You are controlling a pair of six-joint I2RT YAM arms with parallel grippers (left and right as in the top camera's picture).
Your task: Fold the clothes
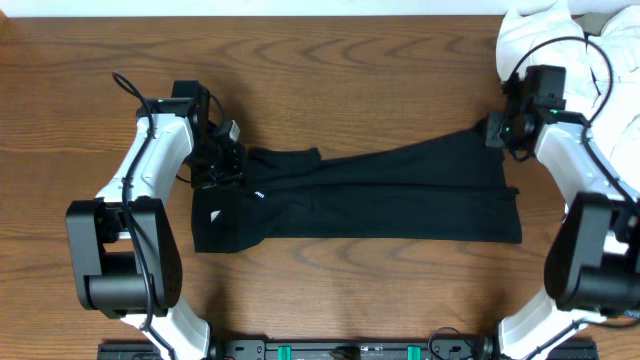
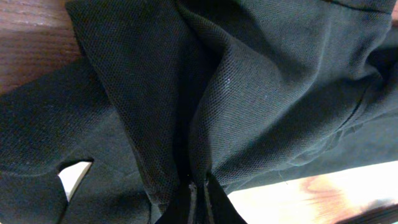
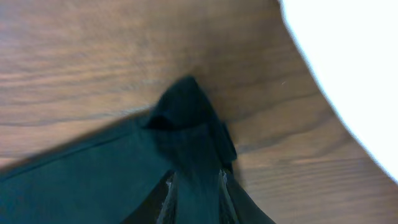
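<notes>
A black garment (image 1: 380, 195) lies stretched lengthwise across the middle of the wooden table, partly folded along its length. My left gripper (image 1: 232, 160) is shut on the garment's upper left corner; in the left wrist view the black mesh cloth (image 2: 249, 93) bunches into the jaws (image 2: 198, 199). My right gripper (image 1: 497, 132) is closing on the garment's upper right corner; in the right wrist view a dark fold of cloth (image 3: 186, 118) sticks out past the fingers (image 3: 196, 199).
A pile of white clothes (image 1: 545, 35) lies at the table's far right corner, behind my right arm; it shows as a white blur in the right wrist view (image 3: 348, 68). A white tag (image 1: 219, 214) shows on the garment's left end.
</notes>
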